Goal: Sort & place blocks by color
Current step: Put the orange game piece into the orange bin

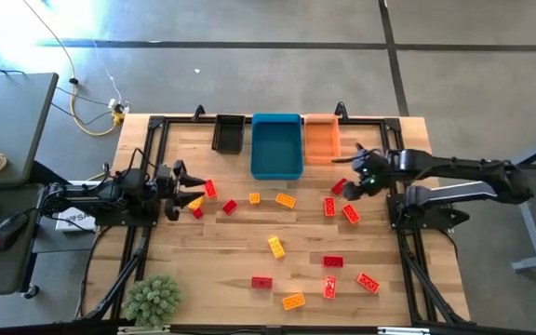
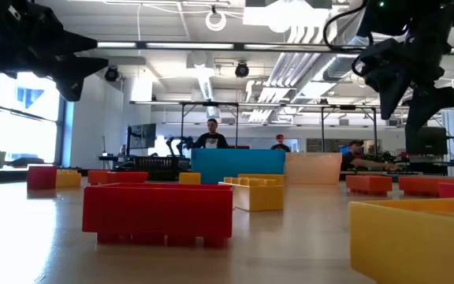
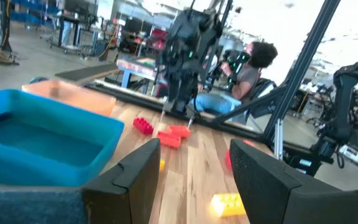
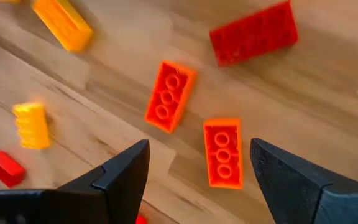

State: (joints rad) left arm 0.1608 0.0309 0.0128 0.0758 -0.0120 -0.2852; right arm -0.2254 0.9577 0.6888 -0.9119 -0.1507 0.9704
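I'm at the picking step: the small studded plastic blocks (image 1: 293, 301), red, orange and yellow, lie scattered over the wooden surface (image 1: 212, 261) from the near edge up to the middle, and I see none in the bins.

Mid-surface on the right, my right gripper (image 4: 199, 168) hovers with jaws released and empty, one orange-red eight-stud block (image 4: 222, 153) between them and another orange-red block (image 4: 169, 96) just beyond. Next, I judge, I lower straight onto the framed block, clamp its long sides, and carry it to the far bins.

On the left, my left gripper (image 1: 182, 189) waits with jaws apart, holding nothing.

Far side: black plastic bin (image 1: 229, 134), blue plastic bin (image 1: 277, 146), orange plastic bin (image 1: 321, 138).

I can read no labels or brands.
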